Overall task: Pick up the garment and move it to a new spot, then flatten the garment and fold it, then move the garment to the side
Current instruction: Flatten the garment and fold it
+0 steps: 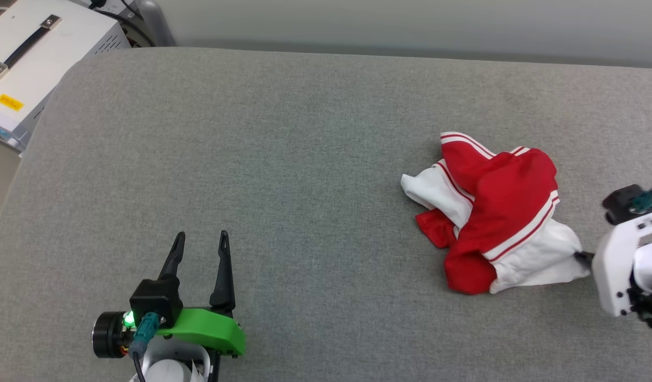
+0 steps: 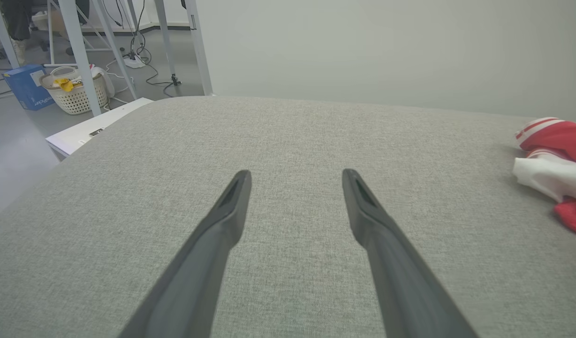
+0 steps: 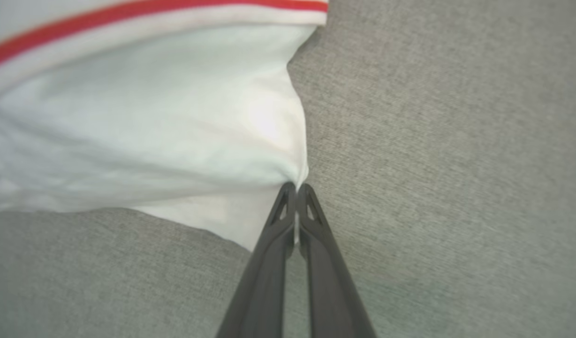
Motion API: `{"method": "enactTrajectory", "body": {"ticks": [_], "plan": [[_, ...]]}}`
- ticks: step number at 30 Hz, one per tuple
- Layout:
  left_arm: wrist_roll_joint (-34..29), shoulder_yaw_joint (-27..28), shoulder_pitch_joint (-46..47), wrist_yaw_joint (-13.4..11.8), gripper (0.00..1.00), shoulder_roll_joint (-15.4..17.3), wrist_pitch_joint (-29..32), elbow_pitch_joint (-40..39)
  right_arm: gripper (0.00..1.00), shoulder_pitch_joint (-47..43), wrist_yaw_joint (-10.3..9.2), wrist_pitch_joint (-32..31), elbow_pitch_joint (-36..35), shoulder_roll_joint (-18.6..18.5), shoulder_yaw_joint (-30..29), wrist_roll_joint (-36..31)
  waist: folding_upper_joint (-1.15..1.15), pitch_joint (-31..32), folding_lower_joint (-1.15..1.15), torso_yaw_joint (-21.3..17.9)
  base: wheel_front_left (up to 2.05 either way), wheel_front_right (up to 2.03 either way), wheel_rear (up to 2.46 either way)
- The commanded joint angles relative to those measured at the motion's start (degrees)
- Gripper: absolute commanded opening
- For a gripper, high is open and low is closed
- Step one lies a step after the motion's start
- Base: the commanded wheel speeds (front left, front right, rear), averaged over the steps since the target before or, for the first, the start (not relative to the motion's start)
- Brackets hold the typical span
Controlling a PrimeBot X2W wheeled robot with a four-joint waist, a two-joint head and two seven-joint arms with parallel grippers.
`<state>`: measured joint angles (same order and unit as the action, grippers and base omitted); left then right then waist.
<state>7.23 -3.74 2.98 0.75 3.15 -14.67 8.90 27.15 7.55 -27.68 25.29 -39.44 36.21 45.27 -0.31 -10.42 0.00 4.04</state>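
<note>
The garment [image 1: 496,212], a red T-shirt with white sleeves and striped trim, lies crumpled on the grey surface at the right. My right gripper [image 1: 583,257] reaches in from the right edge and is shut on the edge of the garment's white sleeve [image 3: 175,141]; in the right wrist view its tips [image 3: 296,188] pinch the white cloth. My left gripper [image 1: 201,239] rests at the lower left, far from the garment, open with nothing between its fingers [image 2: 231,206]. The garment's left part [image 2: 555,159] shows at the right edge of the left wrist view.
The grey padded table [image 1: 278,159] stretches wide to the left of the garment. A white box [image 1: 28,58] stands past its far left corner. On the floor beyond are a white basket [image 2: 74,91], a blue box [image 2: 25,87] and metal frame legs [image 2: 81,56].
</note>
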Motion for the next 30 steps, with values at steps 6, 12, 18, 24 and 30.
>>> {"method": "enactTrajectory", "body": {"ticks": [6,12,18,24,30], "plan": [[0.5,0.1,-1.4,-0.3,1.0,-0.3,-0.3,0.1,0.0,-1.1,-0.06,2.9,1.2,-5.5,-5.9,2.1,0.31,2.6,0.0,-1.5,0.0,0.0,0.0],[0.4,0.1,-1.7,-0.1,1.0,-0.3,-0.3,0.1,0.0,-6.0,-0.06,2.2,6.5,-7.3,-10.1,3.7,0.31,2.8,0.0,-1.7,0.0,0.0,0.0],[0.2,-0.1,-1.5,0.1,1.0,-0.3,-0.3,0.5,0.0,-10.2,-0.06,1.2,14.4,-4.3,-12.0,3.4,0.31,2.4,0.0,-1.1,0.0,0.0,0.0],[0.0,0.3,-1.7,0.1,1.0,-0.3,-0.3,0.9,0.52,-10.8,-0.06,5.2,17.9,-0.8,-13.5,3.0,0.31,3.0,0.0,-1.0,0.0,0.0,0.0],[-0.4,1.1,-2.8,0.2,1.0,-0.3,-0.3,1.2,1.0,-9.2,-0.06,14.9,16.5,-0.3,-15.5,-1.0,0.31,4.7,0.0,-1.6,0.0,0.0,0.0]]}}
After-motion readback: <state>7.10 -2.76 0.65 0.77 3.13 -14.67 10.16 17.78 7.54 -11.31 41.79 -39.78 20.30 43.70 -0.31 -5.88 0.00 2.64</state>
